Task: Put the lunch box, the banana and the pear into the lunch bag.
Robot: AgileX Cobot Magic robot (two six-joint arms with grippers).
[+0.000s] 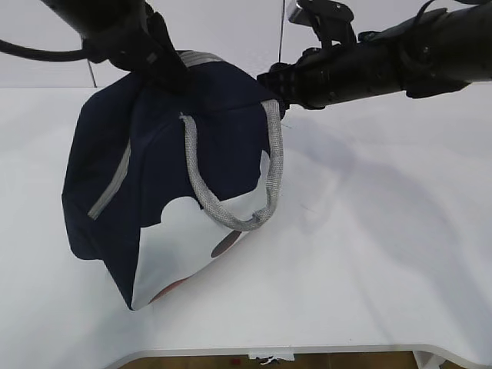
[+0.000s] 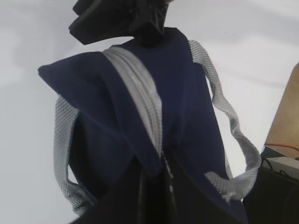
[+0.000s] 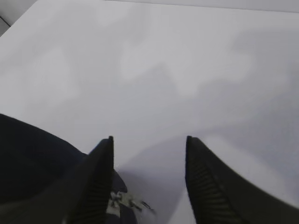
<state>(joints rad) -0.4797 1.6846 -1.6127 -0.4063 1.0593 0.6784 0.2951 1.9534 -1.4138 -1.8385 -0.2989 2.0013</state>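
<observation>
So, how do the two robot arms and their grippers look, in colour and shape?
Both arms are matte black. The right arm is thick and tube-shaped with bulky joints; the left arm has a black cable looping off it. The right gripper has two dark tapered fingers with ribbed inner faces. The left gripper is angular black plastic.

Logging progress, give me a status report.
Left gripper shut on lunch bag. Right gripper open beside the zipper pull. Nothing blocking.
</observation>
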